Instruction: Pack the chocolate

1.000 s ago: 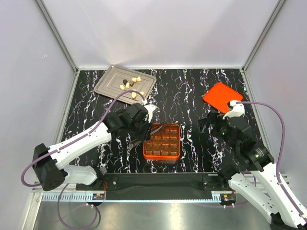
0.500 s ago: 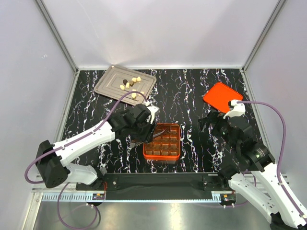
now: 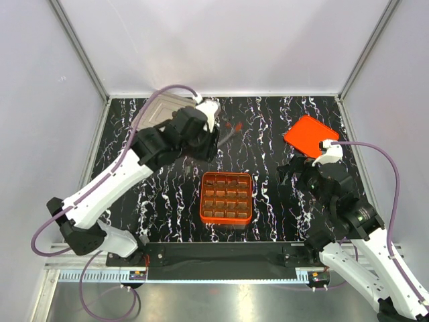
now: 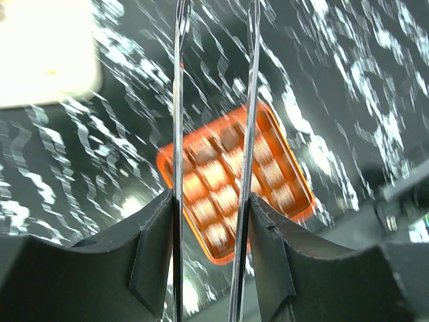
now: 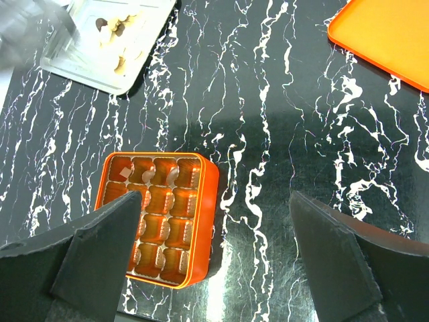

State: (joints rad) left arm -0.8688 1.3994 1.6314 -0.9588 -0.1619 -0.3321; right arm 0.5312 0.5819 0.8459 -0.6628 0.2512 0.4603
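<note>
- Nearest, just right of the orange box [image 3: 202,201], my right claw [image 5: 214,201] hangs with its fingers spread wide and nothing in them. I judge it best parked there, off my left arm's path.
- Lidless on the marbled table [image 5: 268,134], the box shows its brown grid cells facing up. Its far-left corner cell has a pale patch; I cannot tell whether that is a piece.
- Beyond the box's far-left corner my left claw [image 4: 216,27] is raised. Its two thin blades stand slightly apart with nothing pinched, and the box shows through the gap. That view is blurred.
- Farther out from the same corner lies the silver tray [image 5: 100,77]. On it is the chocolate [image 5: 117,30], cream and dark pieces in a loose cluster.
- The step, as I judge it, is fetching the next piece.
  - I should choose one at the cluster's edge.
  - I should come down with a blade on each side, the gap only a shade wider than the piece, so its neighbours stay put.
  - I should close softly, since thin blades could flick so small a thing away.
- Far right of the box, the orange lid [image 3: 310,136] lies flat and well apart; it is not needed yet.
</note>
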